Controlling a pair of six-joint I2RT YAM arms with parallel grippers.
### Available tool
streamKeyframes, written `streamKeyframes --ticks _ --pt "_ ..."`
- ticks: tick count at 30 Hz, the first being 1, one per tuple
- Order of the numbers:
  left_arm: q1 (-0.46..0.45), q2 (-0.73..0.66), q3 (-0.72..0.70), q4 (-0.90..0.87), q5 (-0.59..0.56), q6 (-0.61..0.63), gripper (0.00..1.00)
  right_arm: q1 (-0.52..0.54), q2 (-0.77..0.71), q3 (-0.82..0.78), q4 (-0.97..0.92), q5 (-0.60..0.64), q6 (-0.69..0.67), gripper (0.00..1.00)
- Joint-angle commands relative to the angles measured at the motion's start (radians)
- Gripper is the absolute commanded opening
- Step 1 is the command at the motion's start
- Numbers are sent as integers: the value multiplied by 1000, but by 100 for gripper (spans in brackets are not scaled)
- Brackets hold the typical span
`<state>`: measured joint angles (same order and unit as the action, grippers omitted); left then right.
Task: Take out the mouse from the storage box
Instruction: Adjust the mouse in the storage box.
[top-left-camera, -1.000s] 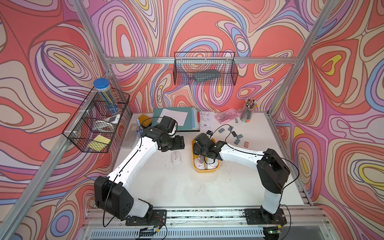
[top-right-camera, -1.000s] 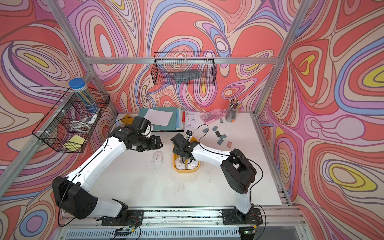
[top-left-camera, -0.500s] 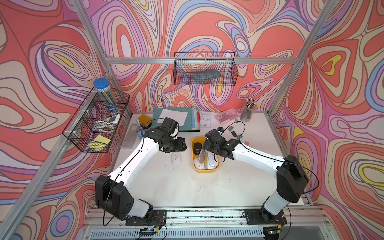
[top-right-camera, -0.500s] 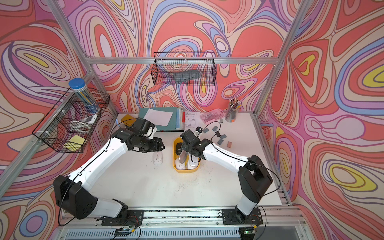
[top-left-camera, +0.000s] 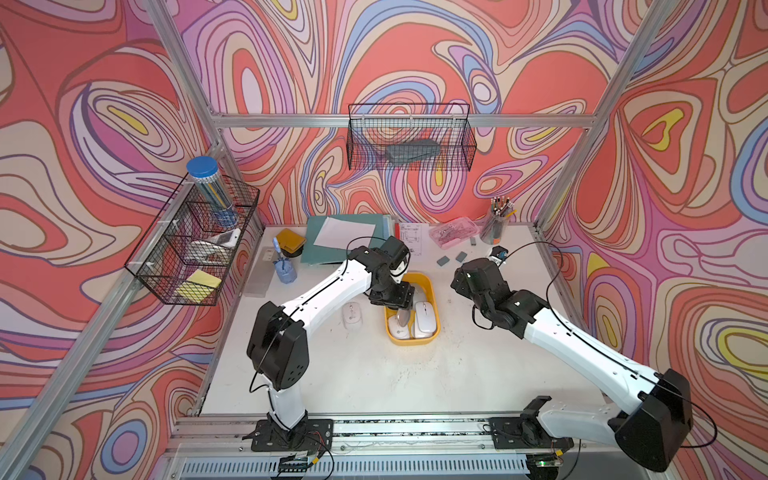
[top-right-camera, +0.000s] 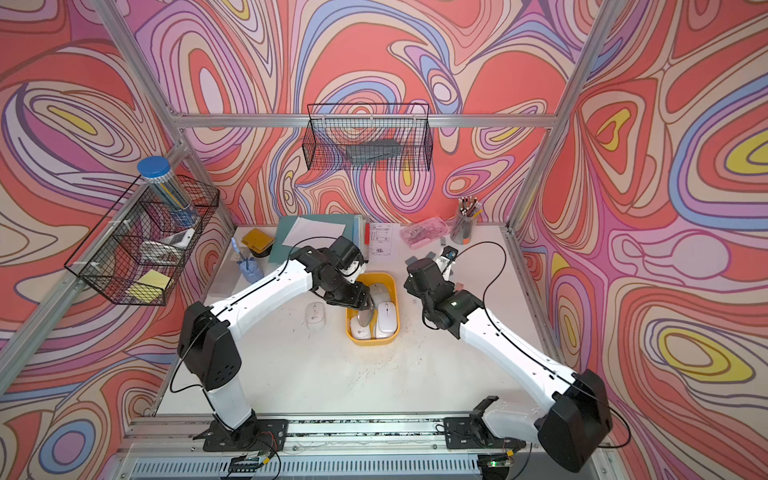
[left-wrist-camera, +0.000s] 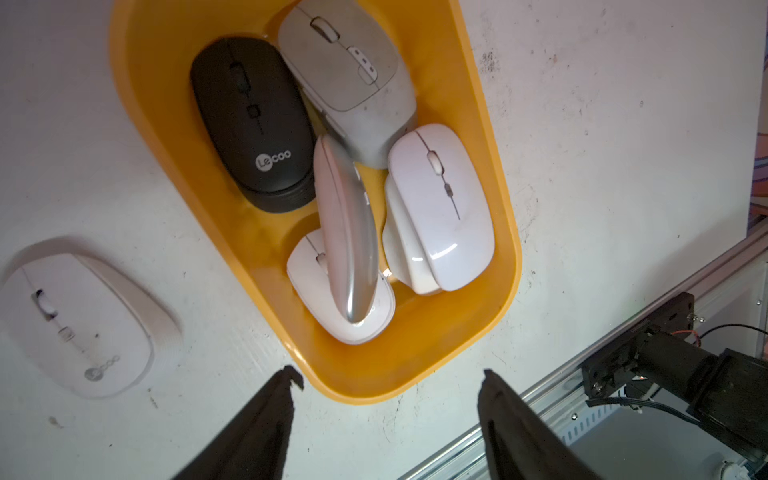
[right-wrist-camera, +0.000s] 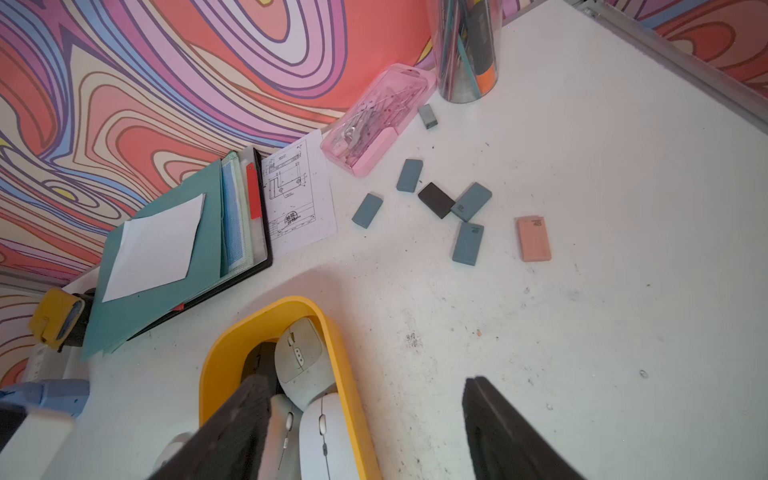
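L pincer (left-wrist-camera: 388, 376) wide, empty, over storage box (left-wrist-camera: 415, 368); black mouse (left-wrist-camera: 249, 120) inside reads "Lecoo"; R pincer (right-wrist-camera: 365, 380) wide.

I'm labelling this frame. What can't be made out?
Both top views: the left gripper covers the black mouse in the shallow yellow plastic storage box.
Left wrist view: a slim silver mouse on edge partly hides a small white mouse.
Both top views: dark object in the back black wire basket, too small to identify.

Five mice (left-wrist-camera: 440, 208) lie in the storage box (top-left-camera: 411, 341). One more mouse (top-left-camera: 352, 316) lies on the table (top-left-camera: 374, 374), just left of the box.
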<state>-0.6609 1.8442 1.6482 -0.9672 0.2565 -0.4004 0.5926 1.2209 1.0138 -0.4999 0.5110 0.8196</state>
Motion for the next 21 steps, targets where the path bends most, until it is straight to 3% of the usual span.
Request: streamKeyframes --ticks 1,12,21 --pt "-17 96 92 -85 -46 -13 69 -17 -56 -43 32 17 -51 75" --pt "-22 224 154 -121 -126 -58 64 -30 -137 -139 70 -3 -100 76" --pt "-23 293 143 -96 -73 -57 62 -31 -144 -165 82 -14 -93 76"
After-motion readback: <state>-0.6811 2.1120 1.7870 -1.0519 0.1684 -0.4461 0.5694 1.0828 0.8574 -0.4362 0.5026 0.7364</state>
